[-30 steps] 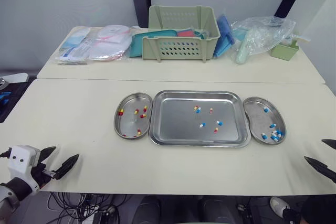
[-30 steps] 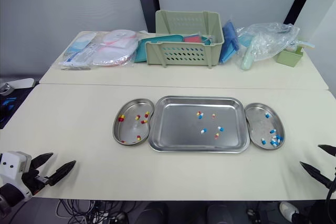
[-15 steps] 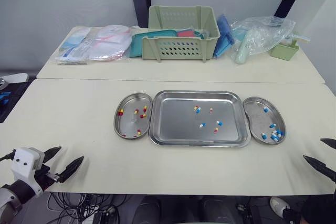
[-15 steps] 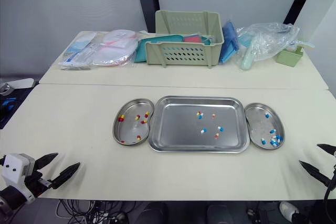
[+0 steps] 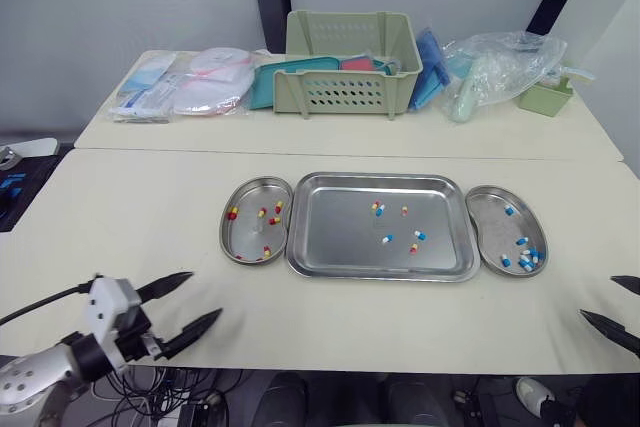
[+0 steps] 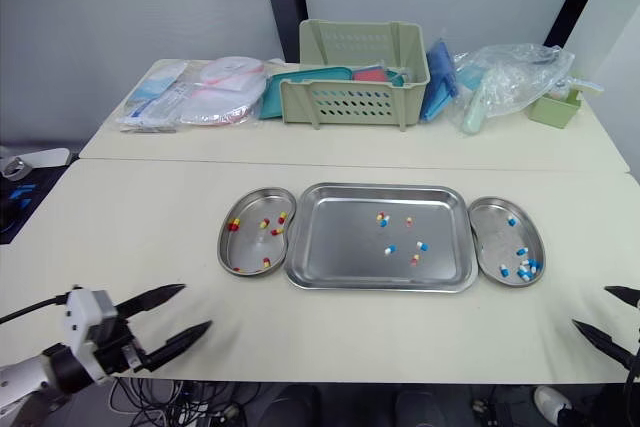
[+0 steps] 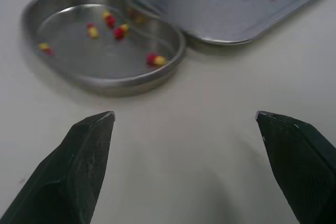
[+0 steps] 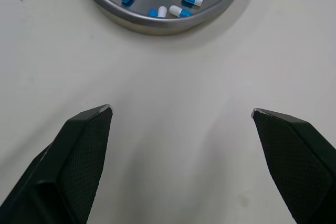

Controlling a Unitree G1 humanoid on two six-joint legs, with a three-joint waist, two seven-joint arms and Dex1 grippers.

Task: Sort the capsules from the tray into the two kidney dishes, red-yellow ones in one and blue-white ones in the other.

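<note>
Left eye view gives me the steel tray (image 5: 330, 242) at the middle of the worktop (image 5: 120, 217), with a kidney dish set just beside each short end. The left kidney dish (image 5: 250, 237) holds red-yellow capsules (image 5: 272, 220) scattered across its floor. The right kidney dish (image 5: 490, 237) holds blue-white capsules (image 5: 525, 262), most of them bunched at its near end. A handful of mixed capsules (image 5: 418, 236) of both colours lies loose in the right half of the tray, two of them right against each other.

My left fingers (image 5: 195, 328) hover over the near edge of the worktop on the left side, well apart from the left kidney dish. They are spread wide with nothing between them. From the left wrist view they point toward that dish, with the tray's corner beyond it.

My right fingers (image 8: 86, 150) sit at the near right edge of the worktop, also spread wide and carrying nothing. From the right wrist view the near end of the right kidney dish lies ahead of them, with bare worktop in between.

On the far table behind the worktop stand a pale green basket (image 5: 350, 77), some sealed packets (image 5: 150, 92) and a clear plastic bag (image 5: 500, 62)
</note>
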